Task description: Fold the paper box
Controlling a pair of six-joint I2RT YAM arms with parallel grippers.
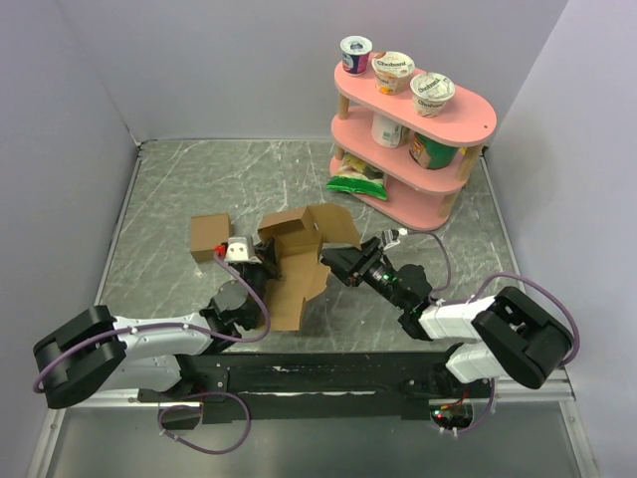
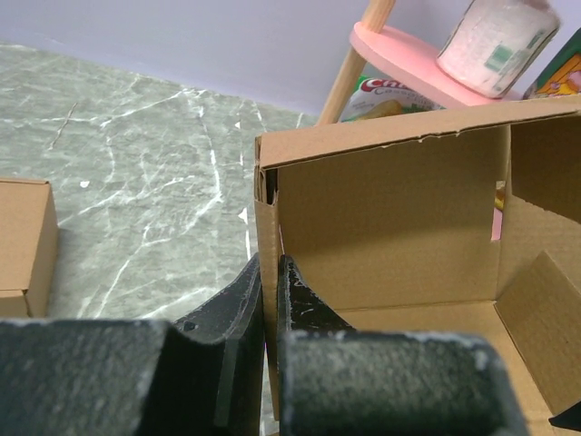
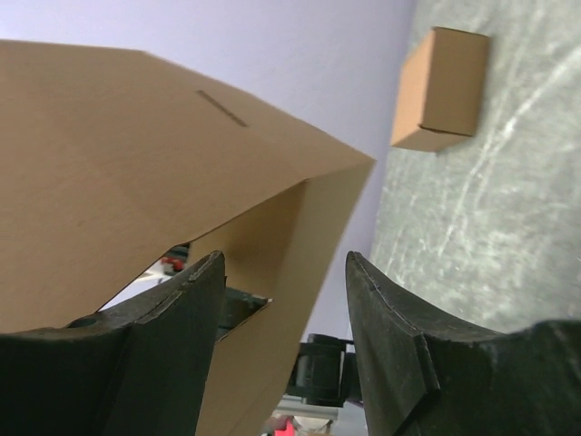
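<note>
The paper box (image 1: 299, 261) is a half-formed brown carton in the middle of the table, with walls raised, a flap lying toward me and another flap (image 1: 333, 224) standing at the right. My left gripper (image 1: 263, 271) is shut on the box's left wall. In the left wrist view its fingertips (image 2: 238, 295) pinch the wall's edge (image 2: 266, 236), with the open inside of the box (image 2: 390, 200) to the right. My right gripper (image 1: 343, 261) is open at the box's right side. In the right wrist view (image 3: 283, 263) a cardboard flap (image 3: 136, 154) hangs between its spread fingers, unpinched.
A neat brown cardboard cube (image 1: 210, 236) stands just left of the box; it also shows in the left wrist view (image 2: 23, 245) and the right wrist view (image 3: 440, 88). A pink three-tier shelf (image 1: 468, 124) with yogurt cups and a green snack bag (image 1: 358, 181) stands at the back right.
</note>
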